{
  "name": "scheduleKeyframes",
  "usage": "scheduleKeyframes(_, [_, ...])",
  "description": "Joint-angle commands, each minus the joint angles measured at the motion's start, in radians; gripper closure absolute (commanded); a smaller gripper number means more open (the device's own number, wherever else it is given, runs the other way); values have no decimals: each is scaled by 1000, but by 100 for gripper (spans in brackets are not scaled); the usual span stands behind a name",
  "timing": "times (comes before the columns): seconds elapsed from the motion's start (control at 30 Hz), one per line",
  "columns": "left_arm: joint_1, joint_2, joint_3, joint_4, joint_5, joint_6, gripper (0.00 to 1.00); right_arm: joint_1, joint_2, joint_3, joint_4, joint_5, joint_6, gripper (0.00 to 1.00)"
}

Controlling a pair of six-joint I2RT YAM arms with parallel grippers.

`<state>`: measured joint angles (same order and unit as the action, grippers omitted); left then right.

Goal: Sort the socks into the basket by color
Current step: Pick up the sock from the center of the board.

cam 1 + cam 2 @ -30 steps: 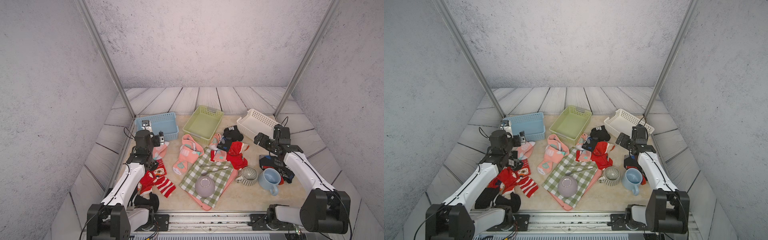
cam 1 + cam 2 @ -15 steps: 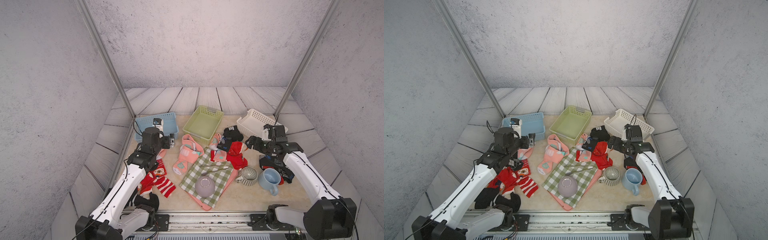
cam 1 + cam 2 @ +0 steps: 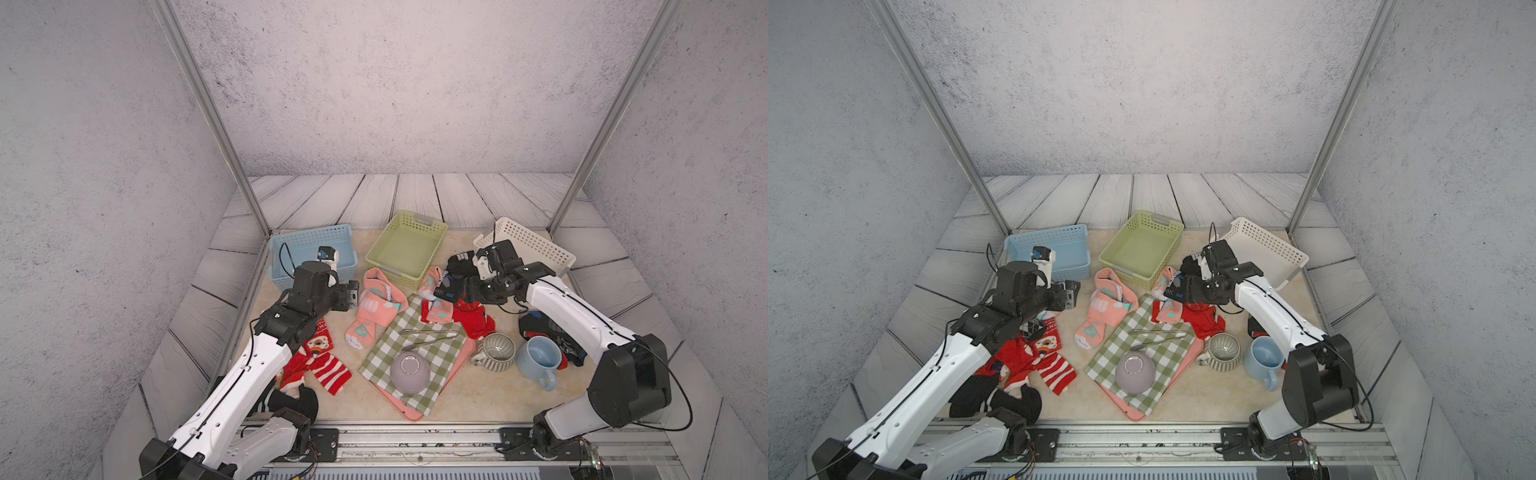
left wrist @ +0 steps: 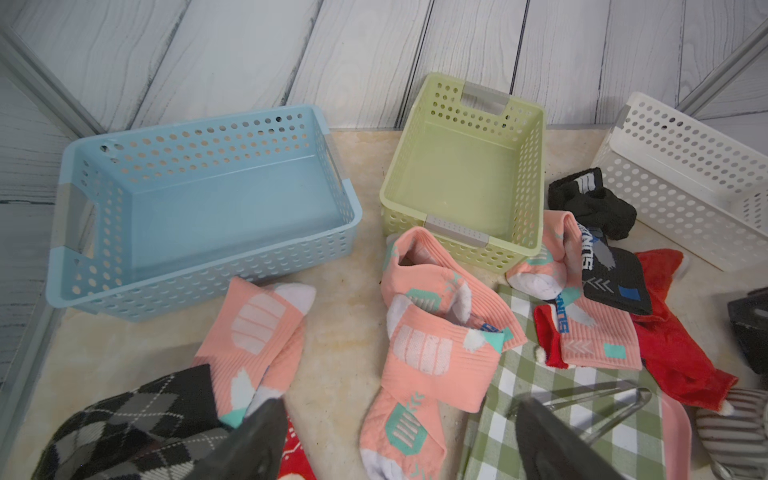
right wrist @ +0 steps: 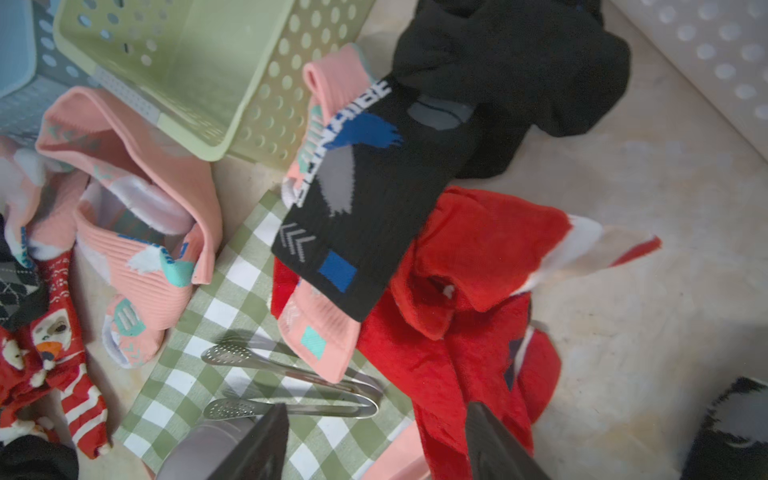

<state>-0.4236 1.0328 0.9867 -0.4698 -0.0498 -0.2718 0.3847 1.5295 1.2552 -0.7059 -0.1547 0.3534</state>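
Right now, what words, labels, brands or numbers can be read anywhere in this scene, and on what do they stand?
No text can be quoted with confidence.
black sock: white block lettering along one edge, tilted and blurred, unreadable.
salmon-pink sock lying under it: blue lettering, partly covered, unreadable.
Nothing else shows any lettering, number or sign.

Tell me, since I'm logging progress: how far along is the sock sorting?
Done: nothing; the blue basket and green basket are empty, and no sock shows in the white basket. In hand: nothing; the left gripper and right gripper hover open over the socks. Left: every sock, including the pink socks, the black sock with blue marks and the red striped sock.
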Motion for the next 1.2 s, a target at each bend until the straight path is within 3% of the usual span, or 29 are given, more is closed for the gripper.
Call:
scheduleKeyframes(0.0, [-9,-14,8,-36,-9,-22,11,60,55,49,-14,101,-39,30])
scheduleKeyframes(0.1, [-9,-18,1,-38,4,-34,11,118,142,133,-67,188,-87,17])
scheduleKeyframes(0.4, [-10,-44,-35,-55,33,-57,9,222,315,241,-59,460,-172,9])
scheduleKeyframes(0.6, [-10,-48,-51,-47,47,-70,9,248,393,259,-44,601,-186,11])
scheduleKeyframes(0.67, [-9,-45,-51,-43,48,-70,9,250,397,257,-31,616,-189,19])
scheduleKeyframes(0.87, [-9,-37,-59,-34,50,-73,9,252,355,253,-16,610,-194,73])
scheduleKeyframes(0.93, [-9,-36,-64,-27,53,-77,9,252,332,243,-6,616,-191,85])
scheduleKeyframes(1.03, [-10,-29,-64,-24,59,-78,10,253,312,253,-28,618,-192,87])
scheduleKeyframes(1.17, [-10,-26,-66,-21,54,-80,10,252,259,243,-23,600,-178,100])
